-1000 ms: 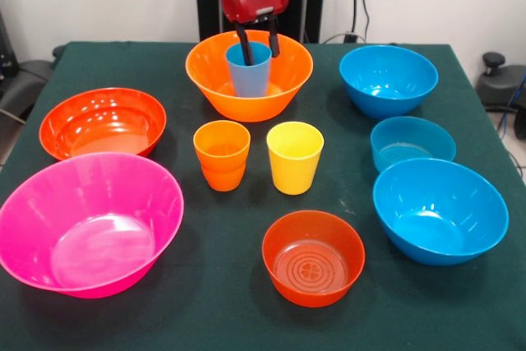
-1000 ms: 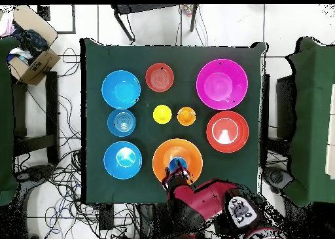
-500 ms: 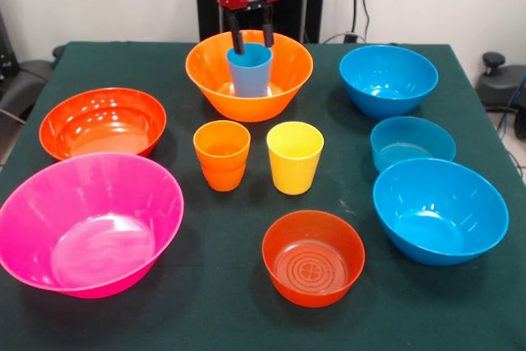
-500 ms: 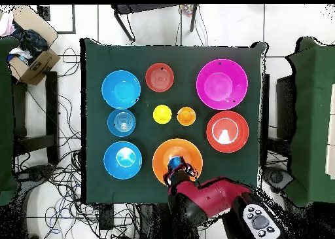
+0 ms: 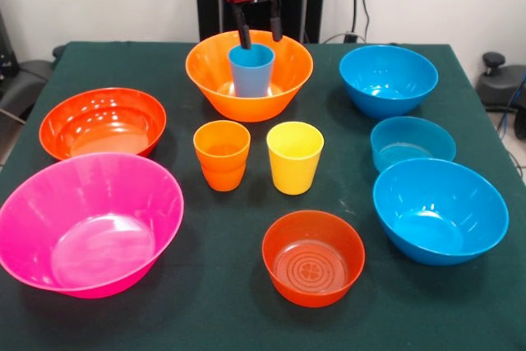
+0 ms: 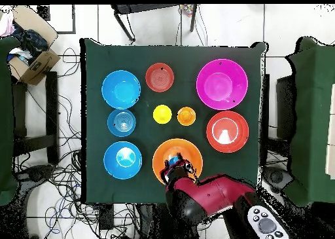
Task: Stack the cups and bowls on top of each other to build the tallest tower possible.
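As end effector (image 5: 260,35) hangs open | blue cup (image 5: 251,69) just below, apart | in big orange bowl (image 5: 288,80)

blue cup (image 5: 251,69), big orange bowl (image 5: 215,80), seemingly ringed red-orange bowl (image 5: 313,257).

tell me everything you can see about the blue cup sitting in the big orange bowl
The blue cup is a small tapered tumbler of glossy plastic, wider at its open mouth than at its foot. It stands upright, mouth up and looking empty, on the floor of the big orange bowl at the table's far side. Its rim rises slightly above the bowl's. The gripper hangs just above it, fingers apart, not touching it.
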